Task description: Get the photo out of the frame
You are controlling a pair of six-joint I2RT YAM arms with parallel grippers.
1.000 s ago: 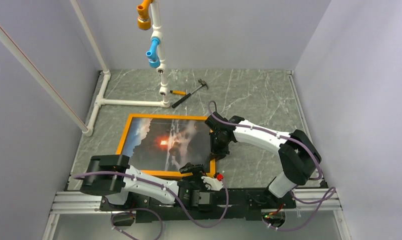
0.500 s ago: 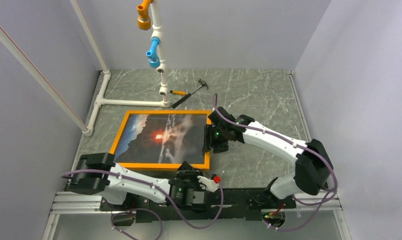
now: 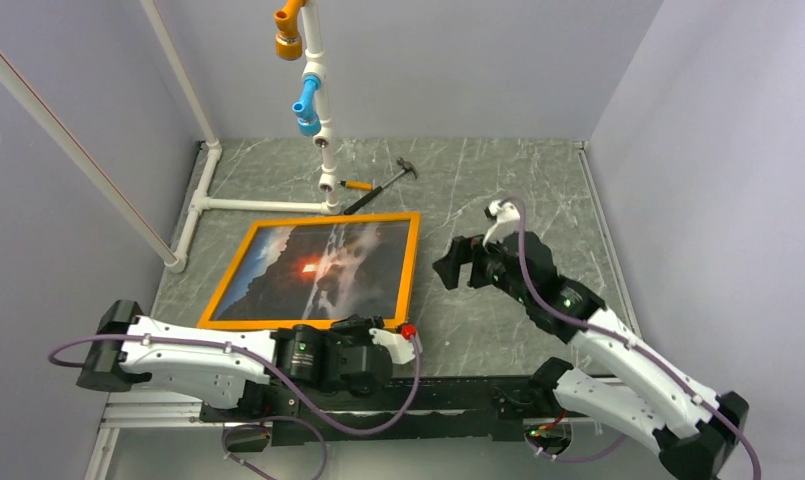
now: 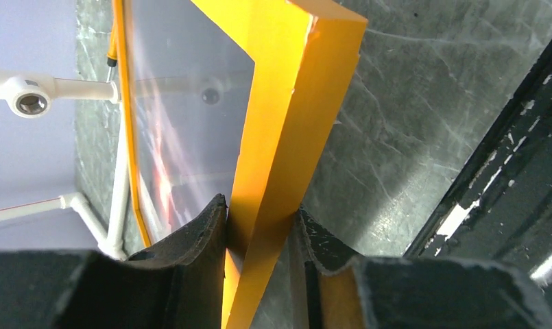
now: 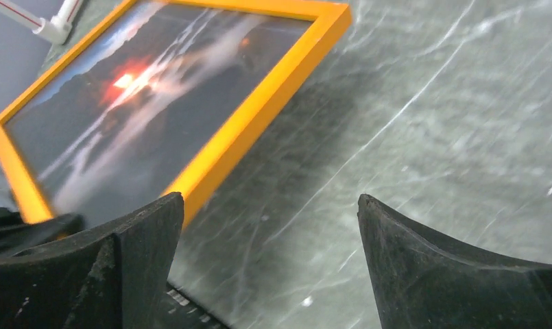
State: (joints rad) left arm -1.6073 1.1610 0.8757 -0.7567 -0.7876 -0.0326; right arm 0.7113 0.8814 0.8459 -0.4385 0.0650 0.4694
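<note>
**A:** Left end effector (image 4: 259, 240): jaws nearly together, pinching the frame (image 4: 293, 103) on its near rail by the right corner, one pad on each face of the orange wood.

**B:** And the right end effector (image 5: 266, 267)?

**A:** Jaws spread wide and holding nothing. It hangs over the bare table (image 3: 538, 190), just right of the frame.

**B:** How should this step be handled?

**A:** Keep the pinch on the wood, off the glossy front. One corner grip will twist a border this thin, so bring the free end effector onto the right rail before tipping anything further. The photo likely comes out from the back (no back is visible here).

**B:** Where is the photo (image 3: 313, 270) now?

**A:** It is seated in the frame, face up, left of centre on the table. It's dark, with an orange-red glow in the middle, pale smoky streaks and bluish at the left. The near rail is raised well off the table.

**B:** Anything close by?

**A:** A hammer (image 3: 378, 185) and the white pipe structure (image 3: 268, 205) sit near the far rail.
</note>
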